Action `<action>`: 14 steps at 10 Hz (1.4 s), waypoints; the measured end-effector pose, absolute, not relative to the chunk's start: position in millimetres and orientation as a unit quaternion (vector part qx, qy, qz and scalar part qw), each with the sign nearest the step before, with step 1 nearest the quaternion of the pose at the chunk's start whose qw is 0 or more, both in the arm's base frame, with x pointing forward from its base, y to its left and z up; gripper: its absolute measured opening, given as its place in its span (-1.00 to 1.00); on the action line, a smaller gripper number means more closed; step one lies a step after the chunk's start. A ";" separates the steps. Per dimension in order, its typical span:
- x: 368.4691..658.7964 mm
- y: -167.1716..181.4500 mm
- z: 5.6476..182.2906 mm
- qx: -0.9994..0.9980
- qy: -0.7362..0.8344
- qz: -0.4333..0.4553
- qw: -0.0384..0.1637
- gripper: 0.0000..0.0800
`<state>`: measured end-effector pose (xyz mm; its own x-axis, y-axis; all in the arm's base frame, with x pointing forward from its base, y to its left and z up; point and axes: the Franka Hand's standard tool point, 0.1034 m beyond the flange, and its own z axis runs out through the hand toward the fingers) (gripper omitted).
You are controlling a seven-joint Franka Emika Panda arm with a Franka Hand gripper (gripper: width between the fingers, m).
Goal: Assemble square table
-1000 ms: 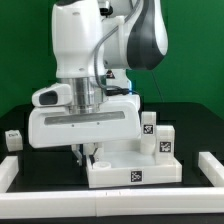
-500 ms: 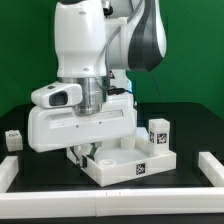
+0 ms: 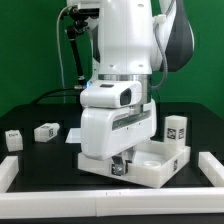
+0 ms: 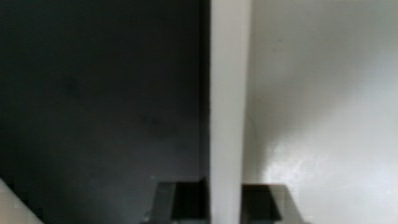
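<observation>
1. The square table panel (image 3: 160,168) lies flat on the bench (image 3: 40,160), recessed side up. Being square it has no long axis. It sits skewed, with one corner pointing at the front bar (image 3: 100,205).
2. The tool (image 3: 121,166) comes straight down on the panel's edge at the exterior view's left. In the wrist view the tool (image 4: 222,200) is narrow, with the dark fingers (image 4: 178,200) pinching the panel's (image 4: 320,100) thin edge wall between them. Dark bench (image 4: 107,100) lies outside that wall.
3. An upright leg (image 3: 177,128) stands on the panel, in its right corner, tag facing the camera.
4. A lying leg (image 3: 45,131) is well apart from the panel on the exterior view's left. A tagged piece (image 3: 13,138) sits farther out the same way.
5. Room around the panel: the right bar (image 3: 212,165) is near it, the front bar is near its front corner, and open bench reaches to the left bar (image 3: 8,172).
</observation>
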<state>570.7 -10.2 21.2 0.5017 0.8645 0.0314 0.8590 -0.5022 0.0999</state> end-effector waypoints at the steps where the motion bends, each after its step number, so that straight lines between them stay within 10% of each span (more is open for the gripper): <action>1: 570.9 -10.6 21.3 0.855 0.517 0.037 0.038 -0.84; 14: 618.6 60.7 29.6 0.727 0.680 0.065 0.064 -0.83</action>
<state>618.6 60.7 29.6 0.0658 0.9978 0.0074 0.9814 -0.0660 0.1804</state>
